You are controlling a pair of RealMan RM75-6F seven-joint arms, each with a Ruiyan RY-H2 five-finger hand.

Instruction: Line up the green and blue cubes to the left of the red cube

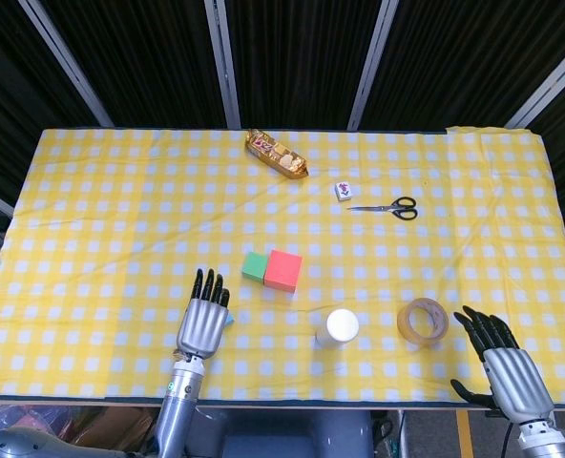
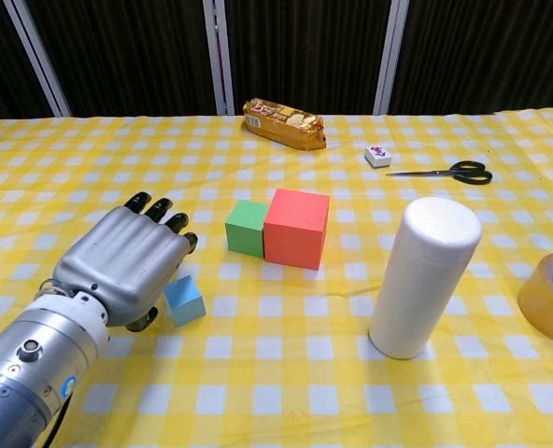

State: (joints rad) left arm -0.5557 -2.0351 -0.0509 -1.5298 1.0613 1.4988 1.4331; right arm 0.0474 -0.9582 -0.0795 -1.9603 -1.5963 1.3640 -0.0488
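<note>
a small light blue cube (image 2: 185, 300) sits tilted on one edge, turned askew to the checks of the yellow cloth (image 2: 286, 373), touching the left hand (image 2: 127, 264), whose fingers curl over it; whether it is gripped is unclear. the green cube (image 2: 248, 228) touches the red cube (image 2: 297, 227) on its left. the right hand (image 1: 512, 374) hovers with fingers spread, holding nothing.

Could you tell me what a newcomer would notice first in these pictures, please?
Probably the left hand low at the near left, with a small blue cube at its fingers. Mid-table, the red cube stands with the green cube touching its left side. A tall white cylinder rises near right.
</note>
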